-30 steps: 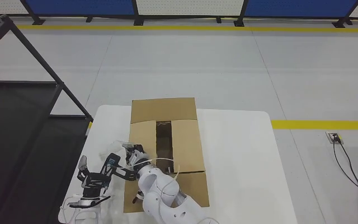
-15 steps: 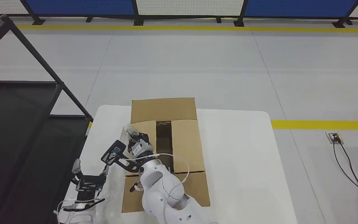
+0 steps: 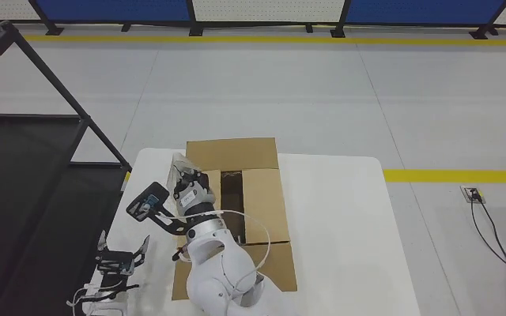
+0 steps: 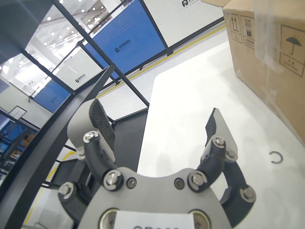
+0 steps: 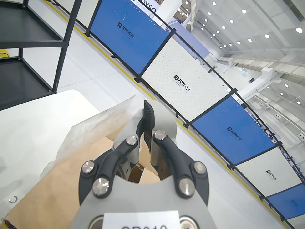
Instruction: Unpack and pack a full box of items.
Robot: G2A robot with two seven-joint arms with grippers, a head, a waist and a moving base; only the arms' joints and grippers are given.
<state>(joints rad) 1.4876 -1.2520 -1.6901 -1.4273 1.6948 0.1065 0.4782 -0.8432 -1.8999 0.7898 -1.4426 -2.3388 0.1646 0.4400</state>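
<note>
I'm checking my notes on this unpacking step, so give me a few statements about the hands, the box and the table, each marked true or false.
1. The left hand is open and holds nothing. True.
2. The right hand is open. False: it is shut on a clear plastic sheet.
3. The box stands on the floor. False: it stands on the white table.
4. A small C-shaped ring lies on the table near the box. True.
5. The top of the box is fully closed. False: a dark gap shows between its flaps, and the far flap is folded outward.
</note>
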